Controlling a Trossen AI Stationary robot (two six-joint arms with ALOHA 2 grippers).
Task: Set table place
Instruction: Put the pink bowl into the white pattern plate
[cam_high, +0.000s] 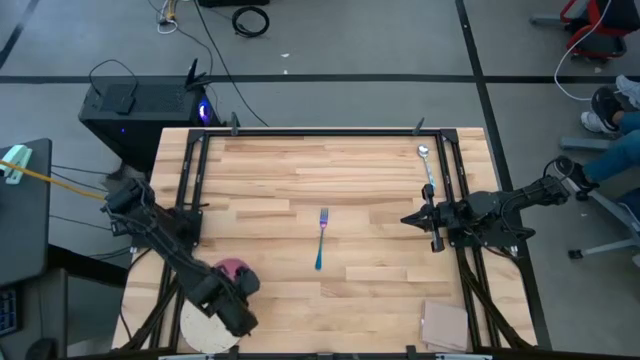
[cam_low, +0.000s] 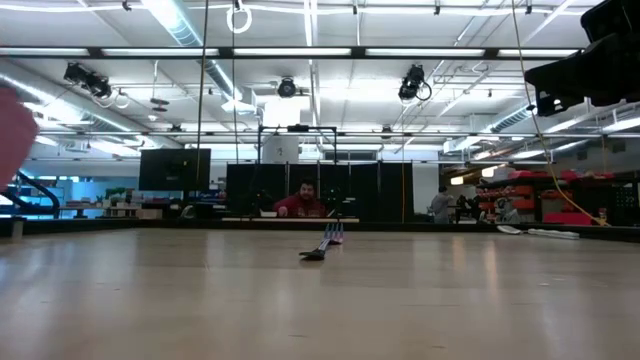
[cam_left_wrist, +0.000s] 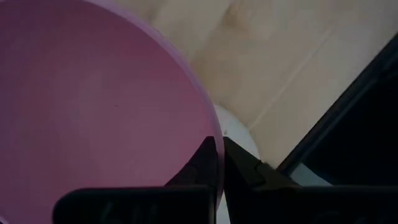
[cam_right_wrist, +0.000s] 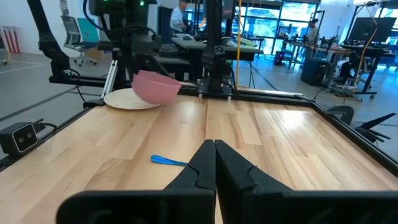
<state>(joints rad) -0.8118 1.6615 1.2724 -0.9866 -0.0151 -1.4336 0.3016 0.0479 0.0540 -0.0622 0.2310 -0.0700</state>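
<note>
My left gripper (cam_high: 238, 292) is at the near left and is shut on the small pink bowl (cam_high: 232, 270). The bowl shows tilted in the right wrist view (cam_right_wrist: 155, 87), above the round off-white plate (cam_right_wrist: 127, 99). The plate (cam_high: 203, 327) lies at the table's near left corner. The fork with the teal handle (cam_high: 321, 238) lies flat at the table's middle. The silver spoon (cam_high: 427, 165) lies at the far right. My right gripper (cam_high: 412, 219) is shut and empty at the right side, above the table. My left gripper pinches the pink bowl's rim (cam_left_wrist: 210, 127) between its two fingers, one finger (cam_left_wrist: 202, 165) inside the bowl and one (cam_left_wrist: 245, 165) outside. The bowl is tilted and lifted off the table, next to the plate (cam_left_wrist: 239, 134).
A tan square pad (cam_high: 443, 325) lies at the near right corner. Black rails (cam_high: 192, 175) run along the table's sides. People sit in the room beyond the far edge (cam_low: 303, 203). Bare wood lies around the fork (cam_right_wrist: 166, 160).
</note>
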